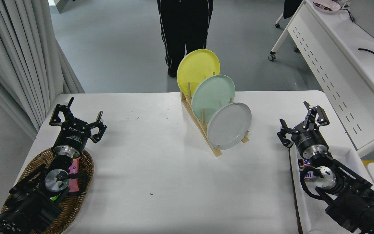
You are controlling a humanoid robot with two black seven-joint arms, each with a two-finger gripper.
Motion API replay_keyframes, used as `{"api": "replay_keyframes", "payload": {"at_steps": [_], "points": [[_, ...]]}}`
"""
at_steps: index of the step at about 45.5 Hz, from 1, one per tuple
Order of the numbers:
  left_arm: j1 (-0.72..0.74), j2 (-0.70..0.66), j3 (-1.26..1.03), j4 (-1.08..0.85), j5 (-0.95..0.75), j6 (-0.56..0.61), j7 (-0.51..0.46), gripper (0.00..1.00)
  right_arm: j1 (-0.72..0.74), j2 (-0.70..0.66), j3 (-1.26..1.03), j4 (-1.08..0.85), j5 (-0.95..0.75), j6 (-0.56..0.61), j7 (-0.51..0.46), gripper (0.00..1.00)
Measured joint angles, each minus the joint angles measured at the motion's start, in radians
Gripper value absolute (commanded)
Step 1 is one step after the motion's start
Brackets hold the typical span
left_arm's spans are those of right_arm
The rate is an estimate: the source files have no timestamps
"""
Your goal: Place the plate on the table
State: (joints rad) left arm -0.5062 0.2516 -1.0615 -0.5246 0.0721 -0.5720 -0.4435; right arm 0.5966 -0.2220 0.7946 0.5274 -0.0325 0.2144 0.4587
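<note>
The light grey plate [229, 126] stands on edge in the front slot of a wooden rack [203, 130] on the white table [161, 162]. Behind it in the rack stand a mint green plate [212, 96] and a yellow plate [197, 69]. My right gripper [302, 122] is open and empty, to the right of the grey plate and apart from it. My left gripper [76, 117] is open and empty, parked at the lower left above a wicker basket.
A wicker basket [80, 182] with a pink item sits under my left arm. A white tray [295, 182] with snack packets lies under my right arm. A person in black trousers [184, 29] stands beyond the far edge. A white desk [336, 65] stands at the right.
</note>
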Motion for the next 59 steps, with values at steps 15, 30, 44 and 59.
{"api": "replay_keyframes", "payload": {"at_steps": [15,30,44,59], "points": [[0.0,0.0,0.0,0.0,0.0,0.0,0.0,1.0,0.0,0.0,-0.001,-0.002,0.0,0.0,0.0,1.0],[0.0,0.0,0.0,0.0,0.0,0.0,-0.002,1.0,-0.005,0.001,-0.005,-0.004,0.001,0.0,0.0,1.0],[0.0,0.0,0.0,0.0,0.0,0.0,-0.001,1.0,-0.007,0.001,-0.006,-0.014,-0.001,0.001,0.0,1.0],[0.0,0.0,0.0,0.0,0.0,0.0,-0.001,1.0,0.001,0.0,-0.003,-0.036,-0.001,0.001,-0.001,1.0]]}}
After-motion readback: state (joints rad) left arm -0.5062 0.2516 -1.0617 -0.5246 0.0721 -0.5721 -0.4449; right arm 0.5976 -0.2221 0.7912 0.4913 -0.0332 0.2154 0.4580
